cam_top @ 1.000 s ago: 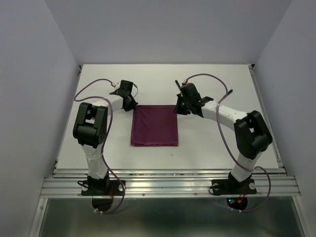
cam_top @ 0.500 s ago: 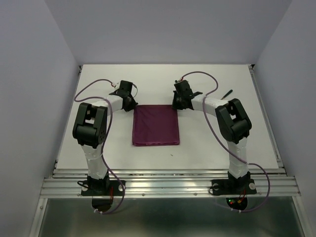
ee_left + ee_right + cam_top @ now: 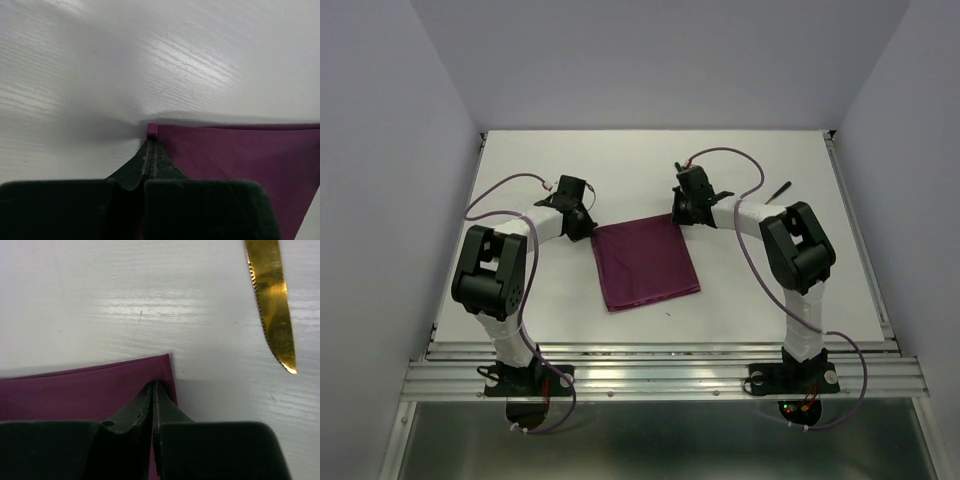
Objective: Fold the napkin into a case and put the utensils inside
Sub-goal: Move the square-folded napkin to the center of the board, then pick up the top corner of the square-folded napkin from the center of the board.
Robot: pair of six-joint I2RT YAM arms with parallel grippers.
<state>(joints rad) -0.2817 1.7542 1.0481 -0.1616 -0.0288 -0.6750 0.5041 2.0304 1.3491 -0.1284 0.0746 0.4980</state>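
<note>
The knife (image 3: 272, 300) lies near the right hand (image 3: 153, 385), beyond its tips and apart; table (image 3: 760, 290) around the napkin (image 3: 647, 263) lies open.

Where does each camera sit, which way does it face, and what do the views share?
Top external: above and behind the robot, facing down on the table; left arm and right arm show.
Left wrist: on the left arm, facing along the left pincer, shut on a corner of the napkin.
Right wrist: on the right arm, facing along the right pincer, shut on another corner; a gold knife blade lies beyond.
Shared: all three show the napkin.
</note>
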